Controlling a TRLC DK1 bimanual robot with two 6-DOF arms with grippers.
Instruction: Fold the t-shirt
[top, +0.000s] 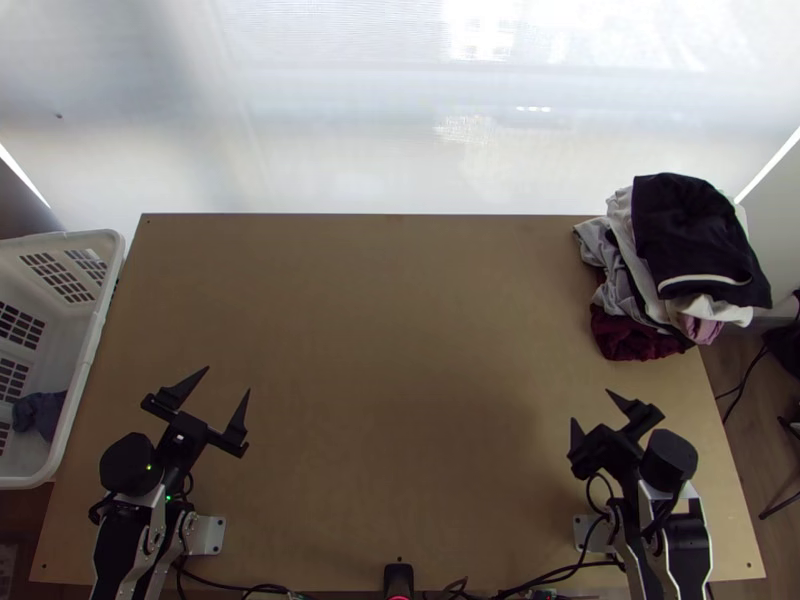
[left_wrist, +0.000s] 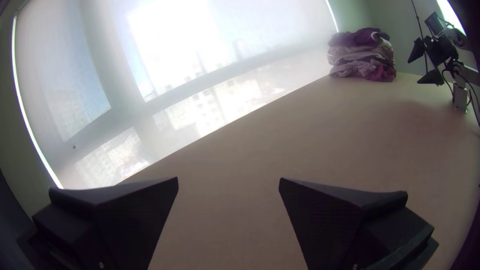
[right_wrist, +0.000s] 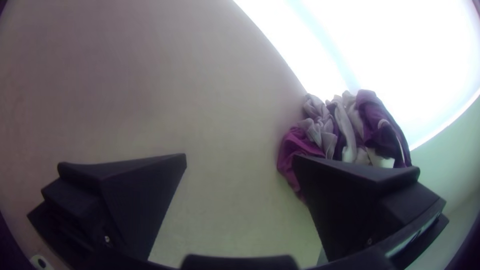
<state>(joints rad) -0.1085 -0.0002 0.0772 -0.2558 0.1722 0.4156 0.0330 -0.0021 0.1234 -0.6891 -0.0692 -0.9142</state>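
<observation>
Cables (top: 548, 577) lie along the near edge of the bench (top: 380, 400), beside a small black device (top: 398, 578) at that edge's middle. The left claw (top: 228, 379) is over the bench toward its near left corner, its two black fingers spread wide with bench surface between them. The right claw (top: 590, 405) is toward the near right corner, spread as well, its fingers pointing up the bench. Just outside the left edge stands a white basket (top: 84, 370) with a dark blue cloth (top: 38, 413) in it. At the far right corner sits a bunched heap of clothes: a dark red garment (top: 630, 338) at the bottom, grey, white and pink cloth above, and a black garment (top: 690, 235) with white trim on top. Which piece is the t-shirt I cannot tell. Beyond the far edge hangs a pale, bright blind (top: 300, 150).
</observation>
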